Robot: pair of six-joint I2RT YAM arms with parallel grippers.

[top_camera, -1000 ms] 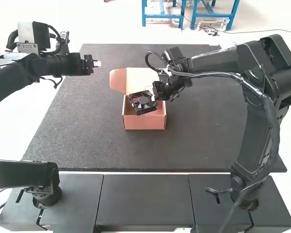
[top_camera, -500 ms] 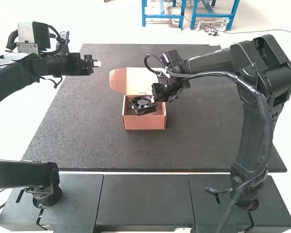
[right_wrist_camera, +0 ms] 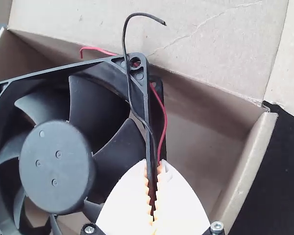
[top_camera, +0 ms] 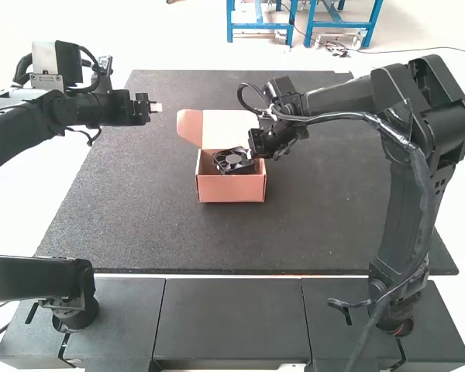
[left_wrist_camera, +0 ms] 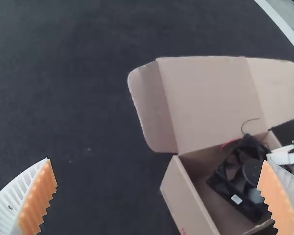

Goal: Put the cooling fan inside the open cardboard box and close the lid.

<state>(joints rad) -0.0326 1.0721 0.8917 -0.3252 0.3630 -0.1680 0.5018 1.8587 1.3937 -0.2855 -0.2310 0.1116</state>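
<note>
Cooling fan (right_wrist_camera: 56,169) partly beyond the right wrist view's edge

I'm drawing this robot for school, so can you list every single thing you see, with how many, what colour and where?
cooling fan: one, black, tilted in the box's open top
fan wires: two, one red and one black, rising from the fan's corner
cardboard box: one, brown, middle of the mat
lid: one, brown, standing open behind the box
mat: one, black, under the box
left arm: one, black, at the left
right arm: one, black, reaching to the box
left jaws: one pair, white with orange pads, open above the mat, left of the box
right jaws: one pair, white, shut on the fan's frame
</note>
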